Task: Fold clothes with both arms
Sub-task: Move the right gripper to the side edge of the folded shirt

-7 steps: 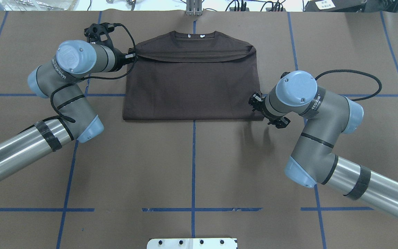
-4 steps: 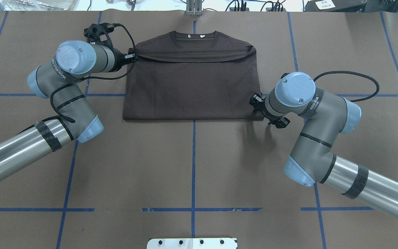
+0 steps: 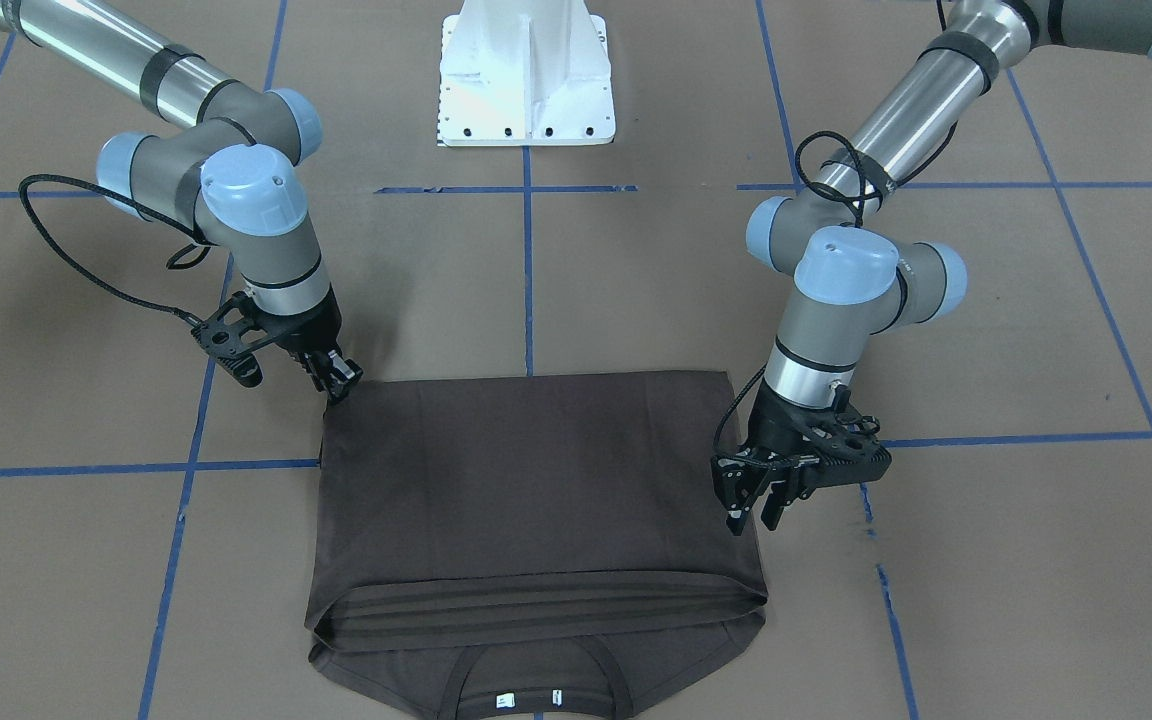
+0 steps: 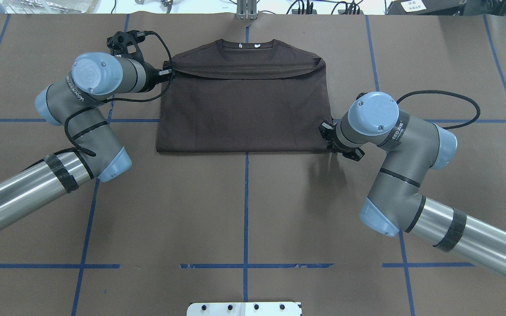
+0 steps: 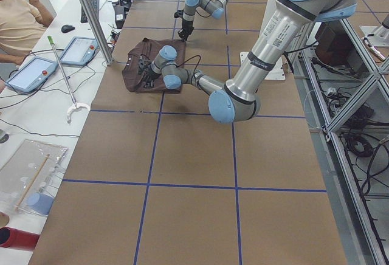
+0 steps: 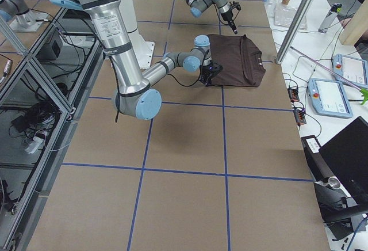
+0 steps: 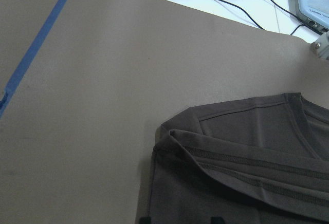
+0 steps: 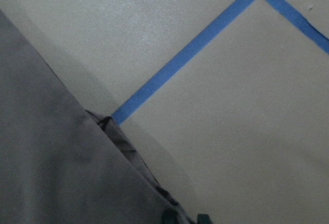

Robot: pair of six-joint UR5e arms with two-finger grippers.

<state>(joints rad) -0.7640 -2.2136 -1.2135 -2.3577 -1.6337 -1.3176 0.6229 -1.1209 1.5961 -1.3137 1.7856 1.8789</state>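
Observation:
The dark brown T-shirt [image 4: 244, 114] lies flat on the table, its lower part folded up to just under the collar; it also shows in the front view [image 3: 526, 480]. My left gripper [image 3: 754, 518] is open, its fingers a little apart over the shirt's left edge near the folded hem [image 7: 247, 162]. In the overhead view the left gripper [image 4: 167, 72] sits at that same edge. My right gripper [image 3: 341, 382] is at the shirt's corner nearest the robot on the right. Its tips stand narrowly apart, with the cloth edge [image 8: 128, 152] between them. It is half hidden under the wrist in the overhead view [image 4: 330, 142].
The white pedestal [image 3: 526, 90] stands at the robot's side of the table. Blue tape lines [image 4: 246, 210] cross the brown table cover. An operator [image 5: 18, 22] and tablets [image 5: 36, 70] are past the far edge.
My right arm has dipped a little, and its gripper has narrowed at the shirt's near right corner. The left arm and the shirt have hardly moved.

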